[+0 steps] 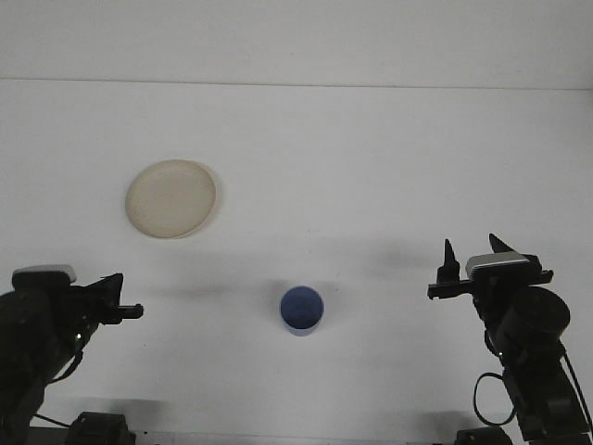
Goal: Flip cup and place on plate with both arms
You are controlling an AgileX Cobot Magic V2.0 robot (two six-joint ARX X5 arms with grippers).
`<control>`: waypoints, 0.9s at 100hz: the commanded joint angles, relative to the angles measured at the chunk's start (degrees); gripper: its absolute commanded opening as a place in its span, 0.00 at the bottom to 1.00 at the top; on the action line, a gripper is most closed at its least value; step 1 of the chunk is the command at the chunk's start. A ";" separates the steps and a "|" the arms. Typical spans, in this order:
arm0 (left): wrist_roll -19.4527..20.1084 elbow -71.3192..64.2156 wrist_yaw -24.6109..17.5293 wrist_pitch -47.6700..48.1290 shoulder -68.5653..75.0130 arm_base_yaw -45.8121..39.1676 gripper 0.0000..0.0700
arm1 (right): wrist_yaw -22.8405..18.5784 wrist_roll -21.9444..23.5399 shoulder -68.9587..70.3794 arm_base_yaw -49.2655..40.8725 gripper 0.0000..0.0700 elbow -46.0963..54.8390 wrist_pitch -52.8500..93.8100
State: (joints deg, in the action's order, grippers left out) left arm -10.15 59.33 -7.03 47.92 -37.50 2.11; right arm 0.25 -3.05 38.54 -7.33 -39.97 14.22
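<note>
A matte white table [371, 167] carries a round, shallow cream plate [171, 198] at far left. The right claw [474, 257] gapes empty; the left claw's [119, 298] gap cannot be judged. Between them sits the small blue cylindrical cup [302, 310], well apart from both.

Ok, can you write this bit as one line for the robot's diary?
cup: on table, untouched | plate: bare | right pincer: open, apart from cup | left pincer: holds nothing
</note>
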 commanded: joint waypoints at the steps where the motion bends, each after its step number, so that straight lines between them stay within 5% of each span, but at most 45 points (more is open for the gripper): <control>1: 4.42 5.03 -0.22 7.48 -6.21 -0.04 0.02 | 0.20 -0.17 0.13 -0.09 0.70 -0.17 -0.70; 17: 8.09 9.22 -0.33 12.39 -14.56 -0.04 0.02 | 0.20 -0.20 0.13 -0.09 0.70 -0.17 -0.68; 33: 7.28 9.22 -0.37 9.92 -17.44 0.13 0.05 | 0.22 -0.22 0.13 -0.09 0.70 -0.17 -0.66; 46: 4.20 9.22 -0.35 7.21 -18.10 0.11 0.56 | 0.22 -0.22 0.13 -0.09 0.70 -0.17 -0.66; 52: 4.57 9.22 -0.35 6.80 -18.03 0.15 0.68 | 0.22 -0.22 0.13 -0.09 0.70 -0.17 -0.66; 90: 2.67 9.84 -5.73 4.68 -23.37 7.87 0.68 | 0.22 -0.20 0.13 -0.09 0.70 -0.17 -0.70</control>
State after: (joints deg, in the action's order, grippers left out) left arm -5.85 67.79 -12.32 53.65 -58.70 7.68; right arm 0.27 -3.05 38.54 -7.33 -39.97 14.22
